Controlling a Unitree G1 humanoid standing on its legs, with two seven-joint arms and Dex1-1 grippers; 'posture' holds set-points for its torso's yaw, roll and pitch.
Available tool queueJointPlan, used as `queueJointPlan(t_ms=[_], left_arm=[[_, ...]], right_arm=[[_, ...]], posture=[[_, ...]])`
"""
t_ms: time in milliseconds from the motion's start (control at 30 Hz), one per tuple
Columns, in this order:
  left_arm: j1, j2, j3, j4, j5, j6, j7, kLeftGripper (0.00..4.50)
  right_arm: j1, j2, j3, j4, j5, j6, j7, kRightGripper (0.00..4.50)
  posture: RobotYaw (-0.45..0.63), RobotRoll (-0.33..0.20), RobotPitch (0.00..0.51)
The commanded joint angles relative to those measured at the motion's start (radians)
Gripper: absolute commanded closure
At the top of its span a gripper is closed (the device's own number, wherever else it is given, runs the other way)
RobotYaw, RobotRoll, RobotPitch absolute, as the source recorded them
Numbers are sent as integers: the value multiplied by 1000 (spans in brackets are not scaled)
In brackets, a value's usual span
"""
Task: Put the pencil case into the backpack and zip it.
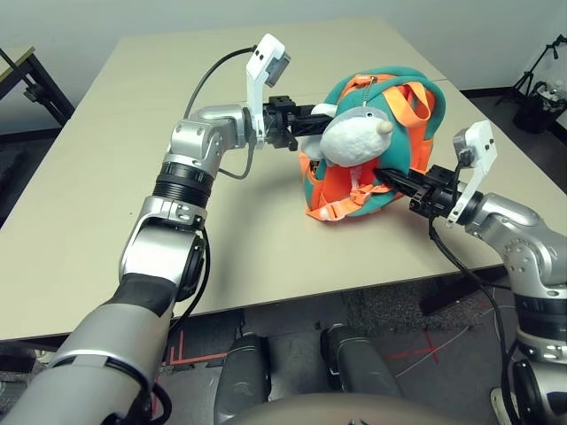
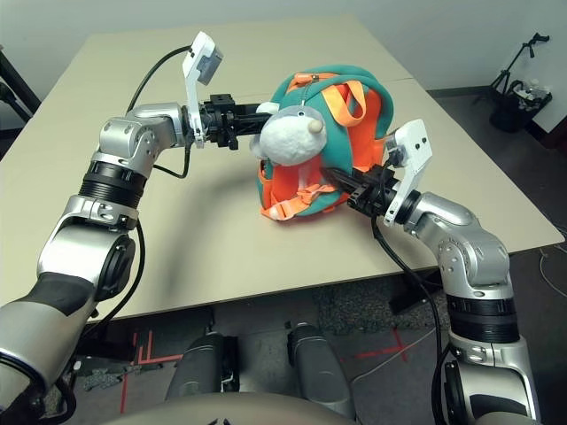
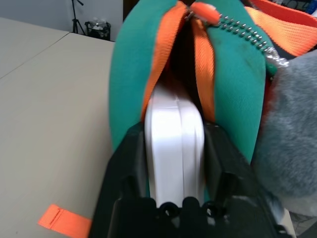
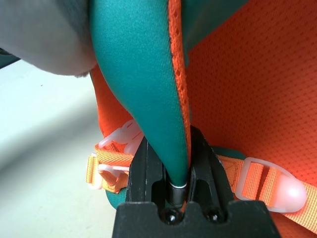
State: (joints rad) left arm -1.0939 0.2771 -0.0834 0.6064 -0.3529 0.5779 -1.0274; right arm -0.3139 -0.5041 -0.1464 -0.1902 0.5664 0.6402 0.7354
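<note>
The teal and orange backpack point(image 1: 390, 78) stands upright on the table, its grey-white plush charm point(image 1: 354, 137) hanging on the near side. My left gripper point(image 1: 310, 119) reaches in from the left, shut on the white pencil case point(image 3: 176, 134). The case's far end sits in the backpack's open slit, between the orange zipper trim point(image 3: 157, 64). From the right, my right gripper point(image 1: 396, 177) is shut on a teal edge of the backpack point(image 4: 143, 74), low down beside the orange straps and clear buckles point(image 4: 270, 186).
The beige table point(image 1: 106, 177) stretches wide to the left and behind the backpack; its front edge lies close below it. An orange strap end point(image 3: 64, 221) lies on the tabletop. Dark gear point(image 1: 540, 102) stands on the floor at far right.
</note>
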Motion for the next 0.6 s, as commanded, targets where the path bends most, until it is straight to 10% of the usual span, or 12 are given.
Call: queueJointPlan(t_ms=[33, 167, 600], left_arm=[[-7, 16, 18, -36, -4, 25, -1, 1351], [6, 65, 53, -99, -40, 93, -15, 0], [144, 256, 130, -439, -181, 349, -18, 0]], right_arm=[[-7, 14, 36, 1, 7, -7, 18, 4278], [-5, 14, 38, 5, 5, -9, 21, 4278], [-18, 6, 51, 32, 3, -15, 36, 4278]], posture=[[-139, 0, 52], [-136, 0, 55], [-114, 0, 55]])
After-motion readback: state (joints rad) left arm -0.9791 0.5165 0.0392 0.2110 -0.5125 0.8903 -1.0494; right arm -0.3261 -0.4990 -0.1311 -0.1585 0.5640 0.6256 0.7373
